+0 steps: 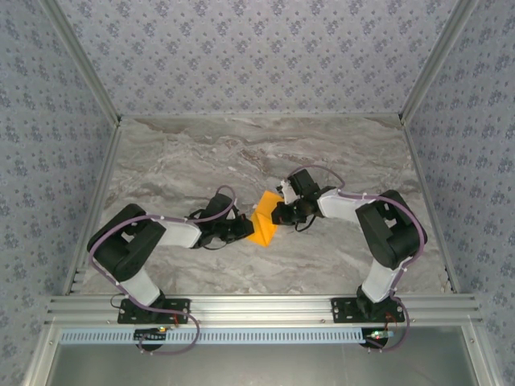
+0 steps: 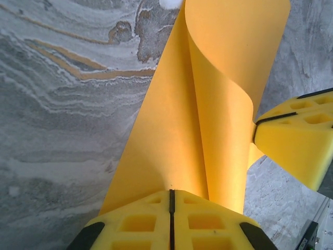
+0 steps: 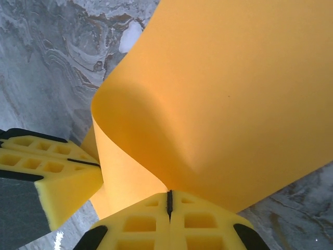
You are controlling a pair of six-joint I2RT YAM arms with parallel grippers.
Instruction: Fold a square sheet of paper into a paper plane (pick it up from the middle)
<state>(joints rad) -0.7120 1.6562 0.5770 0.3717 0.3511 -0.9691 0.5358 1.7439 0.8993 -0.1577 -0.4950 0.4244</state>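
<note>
From above, two robot arms meet at the middle of the grey, marble-patterned desk (image 1: 241, 153). The thin, bright-orange square sheet of paper (image 1: 263, 223) is held between them. The left hand (image 1: 241, 229) pinches its left side and the right hand (image 1: 279, 213) its right.

At the left wrist, that hand's yellow fingers (image 2: 140, 221) are pressed flat together on the sheet's near edge. The paper rises off the desk and rolls over in a soft curl, not a crease. The right hand grips it just to the right.

At the right wrist, the fingers are likewise clamped on an edge. The sheet bows above them in a loose loop, and the left hand grips it at lower left.

The paper looks feather-light and limp, likely to flop, slip or crumple under a careless pull. A firm pinch at opposite edges seems the safest hold. A sharp fold would probably need pressing flat against the desk.
</note>
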